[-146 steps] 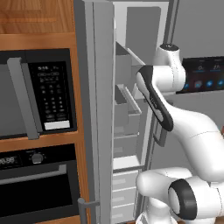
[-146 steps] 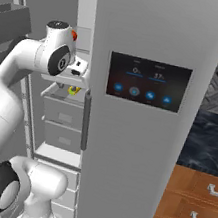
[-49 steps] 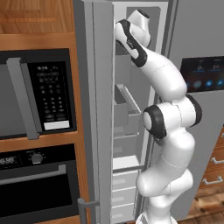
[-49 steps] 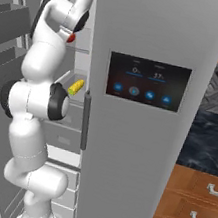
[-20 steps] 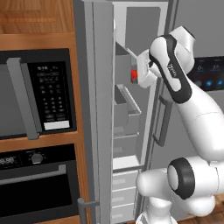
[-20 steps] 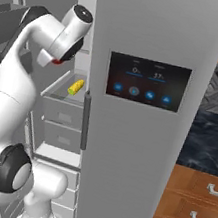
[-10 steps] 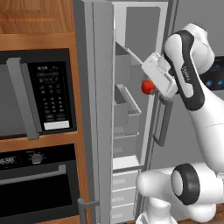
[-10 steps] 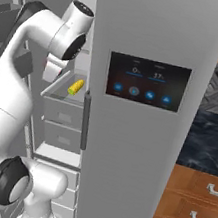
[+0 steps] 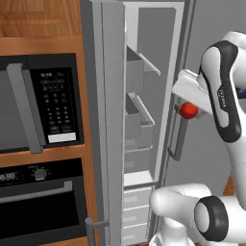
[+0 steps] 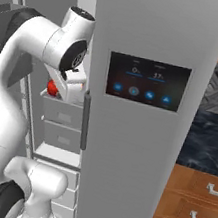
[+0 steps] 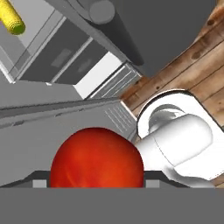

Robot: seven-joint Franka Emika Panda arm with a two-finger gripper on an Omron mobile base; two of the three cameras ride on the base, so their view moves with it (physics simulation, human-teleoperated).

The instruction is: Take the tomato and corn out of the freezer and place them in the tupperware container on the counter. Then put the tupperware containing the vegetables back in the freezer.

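Observation:
My gripper (image 9: 188, 110) is shut on the tomato (image 9: 189, 110), a small red ball held in front of the open freezer (image 9: 139, 120), just outside its right edge. From the right, the tomato (image 10: 51, 88) sits at the hand beside the freezer (image 10: 53, 121) shelves. It bulks large in the hand view, tomato (image 11: 96, 157) between the fingertips. The yellow corn (image 11: 12, 19) lies in a grey freezer bin at that view's top left. The dark marbled counter (image 10: 201, 142) lies far right. The tupperware container is out of view.
The freezer door (image 9: 103, 120) stands open to the left, next to the black microwave (image 9: 43, 101) and oven (image 9: 38, 202). The fridge door with its lit panel (image 10: 146, 82) and long handle (image 10: 84, 122) flanks the hand. Wooden drawers (image 10: 189, 211) sit under the counter.
The arm has drawn the tomato out of the freezer, moving it to the right and downward. The hand now covers the corn in the right base view.

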